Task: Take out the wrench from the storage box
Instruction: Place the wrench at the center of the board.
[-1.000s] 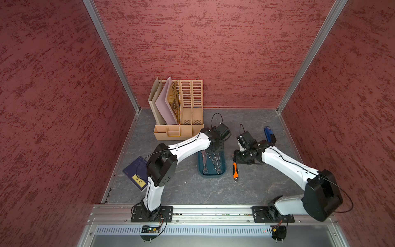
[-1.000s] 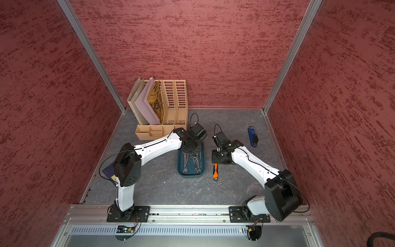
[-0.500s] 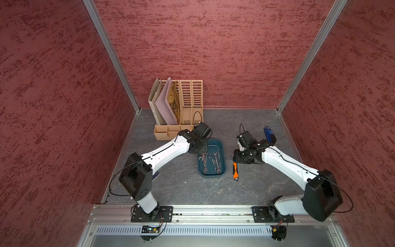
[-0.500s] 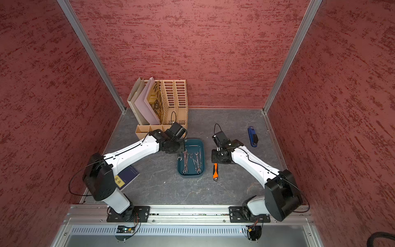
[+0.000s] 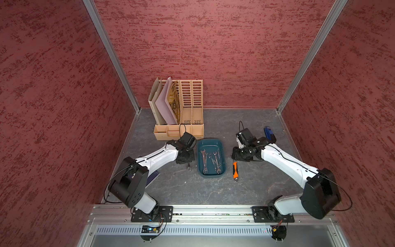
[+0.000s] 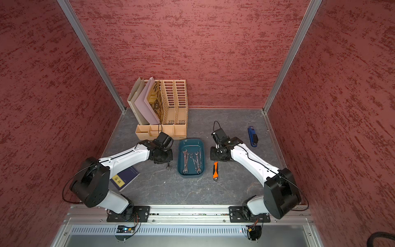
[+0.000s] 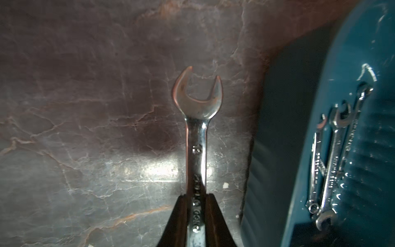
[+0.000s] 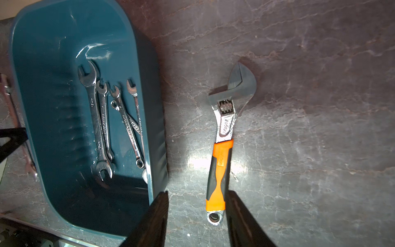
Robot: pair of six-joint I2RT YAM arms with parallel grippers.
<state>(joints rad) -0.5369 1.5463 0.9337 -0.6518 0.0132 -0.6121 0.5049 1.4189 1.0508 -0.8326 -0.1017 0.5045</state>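
Jaws of the right gripper (image 8: 197, 191) stand apart. An orange-handled adjustable wrench (image 8: 222, 136) lies flat on the dark veined table (image 8: 310, 128), its handle end below the fingers (image 8: 154, 218), head pointing away from them. The storage box (image 8: 42, 64) sits just outside one finger, its wall beside that fingertip. Several wrenches (image 8: 100, 119) lie inside.

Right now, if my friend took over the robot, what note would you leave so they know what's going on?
Left hand: shut on a wrench, held outside the storage box, over the table beside it.
Right hand: open, above the orange-handled wrench, which lies on the table; not gripping it.
Done: one wrench is out of the box.
Left: set it down and let go. Several wrenches lie in the box, if more are wanted.
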